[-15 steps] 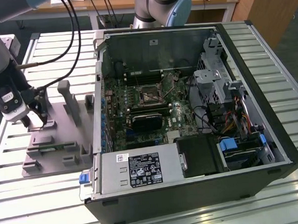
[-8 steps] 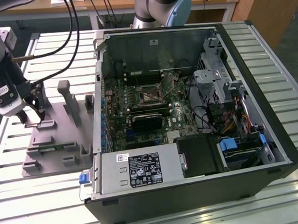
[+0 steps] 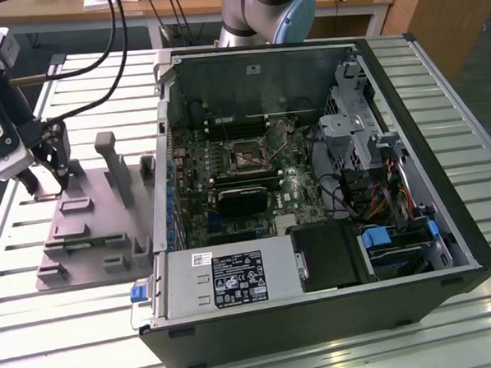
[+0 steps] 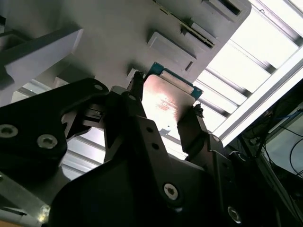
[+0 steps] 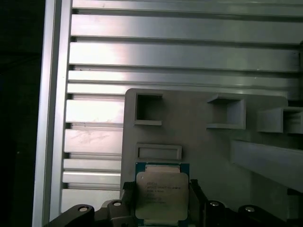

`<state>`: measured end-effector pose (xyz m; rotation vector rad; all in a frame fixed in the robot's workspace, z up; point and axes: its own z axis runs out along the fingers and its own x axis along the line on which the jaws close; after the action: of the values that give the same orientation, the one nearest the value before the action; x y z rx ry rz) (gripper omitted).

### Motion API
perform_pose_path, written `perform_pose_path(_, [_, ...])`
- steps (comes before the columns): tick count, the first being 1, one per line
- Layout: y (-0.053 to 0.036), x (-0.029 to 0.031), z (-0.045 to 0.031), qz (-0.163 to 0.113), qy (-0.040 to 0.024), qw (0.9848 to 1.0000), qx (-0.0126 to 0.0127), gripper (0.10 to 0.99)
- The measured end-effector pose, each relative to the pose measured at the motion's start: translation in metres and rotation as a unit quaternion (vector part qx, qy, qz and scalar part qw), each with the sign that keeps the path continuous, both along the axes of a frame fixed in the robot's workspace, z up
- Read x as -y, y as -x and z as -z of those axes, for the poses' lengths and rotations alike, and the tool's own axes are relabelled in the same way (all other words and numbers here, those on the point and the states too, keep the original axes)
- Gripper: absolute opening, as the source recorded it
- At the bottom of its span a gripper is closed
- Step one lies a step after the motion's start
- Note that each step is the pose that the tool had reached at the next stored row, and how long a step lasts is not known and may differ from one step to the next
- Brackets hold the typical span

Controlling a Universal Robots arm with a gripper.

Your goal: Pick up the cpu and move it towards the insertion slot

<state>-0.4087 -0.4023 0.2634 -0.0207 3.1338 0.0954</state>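
The cpu (image 5: 162,195) snug in the hand (image 5: 162,188)

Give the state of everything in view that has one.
gripper: shut on the cpu, fingers against two opposite edges.
cpu: gripped, metal top up, over the grey fixture; lifted or resting, cannot tell.
insertion slot: dark centre bare, no chip seated.
computer case: on its side, side panel off, board exposed.

Shiny metal cpu (image 5: 160,196) (matt grey fixture (image 5: 203,151))
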Motion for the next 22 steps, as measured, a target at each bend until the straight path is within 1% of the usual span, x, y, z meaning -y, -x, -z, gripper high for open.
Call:
perform_pose_path(13, [0.0000,0.0000,-0.0307,0.000,0.0000,1.0000,0.0001,0.537])
perform_pose_path(17, [0.0000,0.0000,-0.0386,0.000,0.0000,1.0000,0.0000,0.537])
perform_pose_path(22, [0.0000,0.0000,-0.0503,0.000,0.0000,1.0000,0.0000,0.537])
